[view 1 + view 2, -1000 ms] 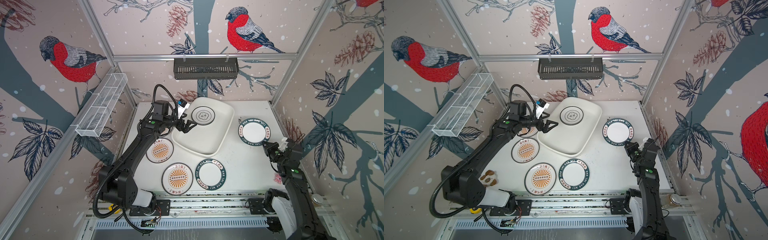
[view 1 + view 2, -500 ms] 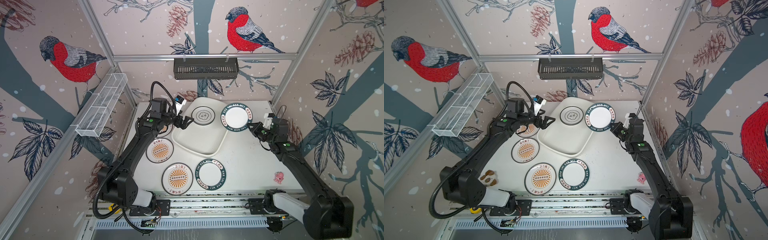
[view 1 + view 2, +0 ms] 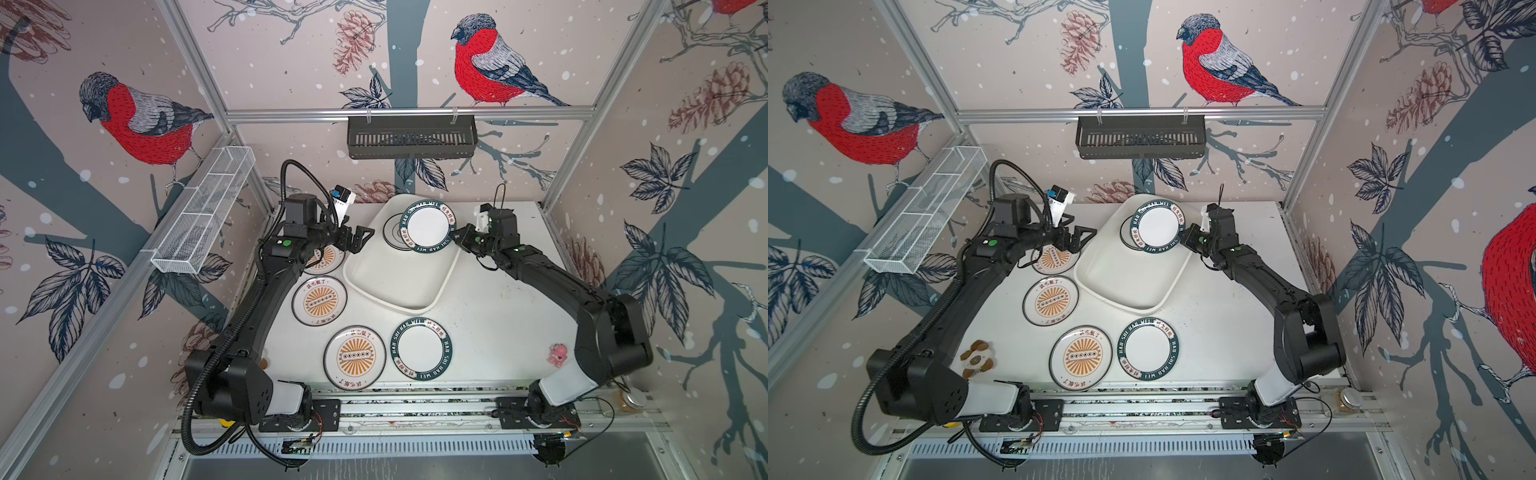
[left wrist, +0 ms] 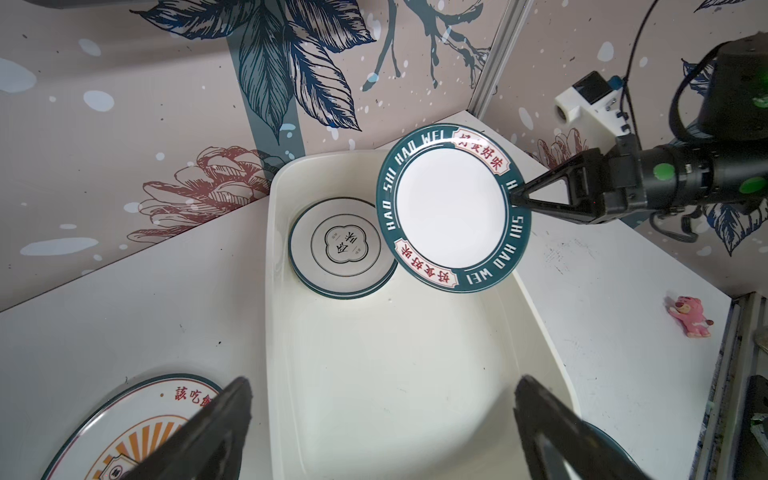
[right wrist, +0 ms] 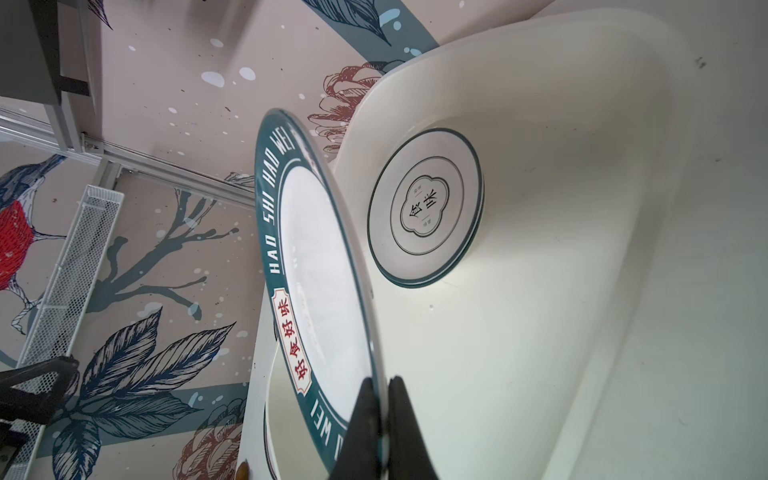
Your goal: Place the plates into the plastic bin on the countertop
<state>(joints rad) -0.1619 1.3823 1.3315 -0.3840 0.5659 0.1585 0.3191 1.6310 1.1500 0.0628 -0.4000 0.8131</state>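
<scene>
Right gripper (image 4: 513, 195) pinched tight on the rim of the green-banded plate (image 4: 453, 208). It juts beyond the fingertips, tilted, plastic bin (image 4: 415, 353) beneath. Stiff, glazed, slippery, chippable, I'd say, so the rim's the only purchase. Left gripper (image 3: 365, 240) gapes empty, bin just ahead.

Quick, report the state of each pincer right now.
Left pincer: open, holding nothing.
Right pincer: closed on the rim of the green-band plate.
</scene>
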